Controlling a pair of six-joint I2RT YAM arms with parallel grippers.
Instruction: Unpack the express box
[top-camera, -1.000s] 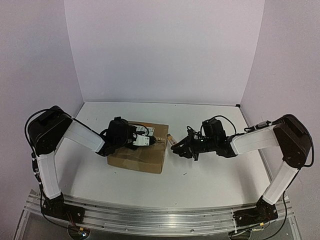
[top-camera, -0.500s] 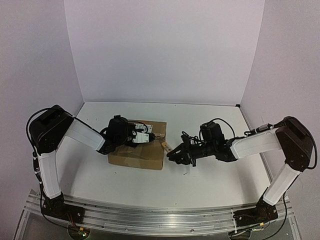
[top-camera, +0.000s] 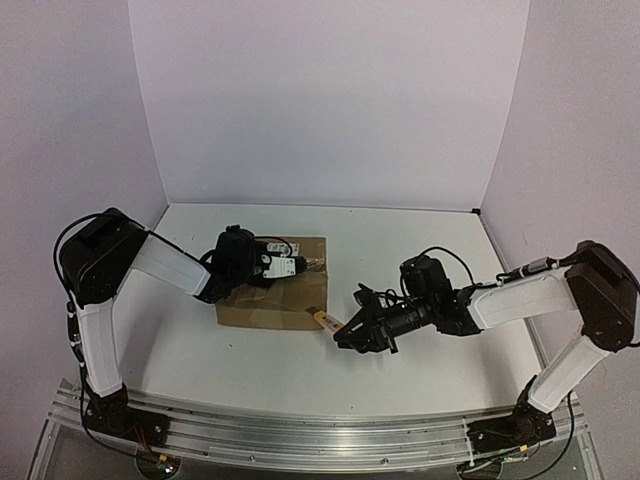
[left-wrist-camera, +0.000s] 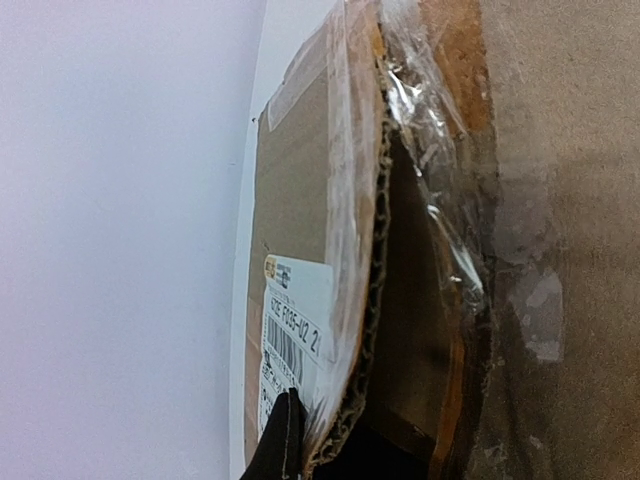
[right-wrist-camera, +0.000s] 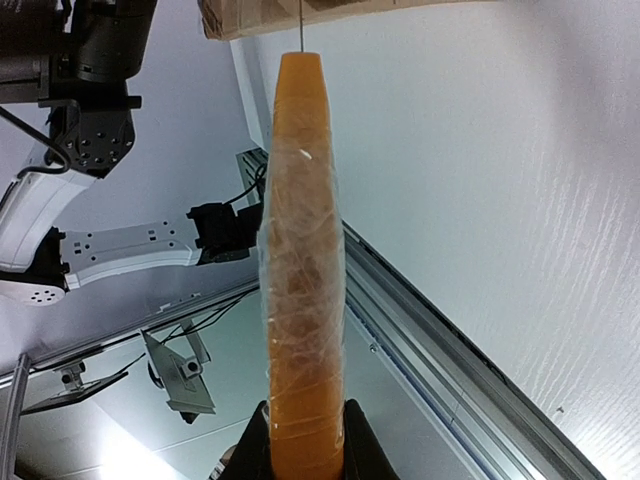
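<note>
The express box (top-camera: 283, 301), a flat brown carton, lies left of the table's middle. Its white label (left-wrist-camera: 295, 330) sits on a flap whose taped seam is split, showing a dark gap. My left gripper (top-camera: 272, 268) is shut on that flap's edge (left-wrist-camera: 372, 300); only one black finger (left-wrist-camera: 283, 440) shows, pressed on the label side. My right gripper (top-camera: 347, 333) is shut on a slim orange tool (right-wrist-camera: 302, 250) wrapped in clear film. Its thin tip points at the box's front right corner (right-wrist-camera: 300, 14), reaching over it.
The aluminium rail (top-camera: 300, 440) with both arm bases runs along the near edge. White walls close the back and sides. Bare white tabletop (top-camera: 400, 240) lies behind and to the right of the box.
My right gripper has carried the orange tool from beside the box's right edge down toward its front right corner. The box and my left gripper shifted slightly toward the back.
</note>
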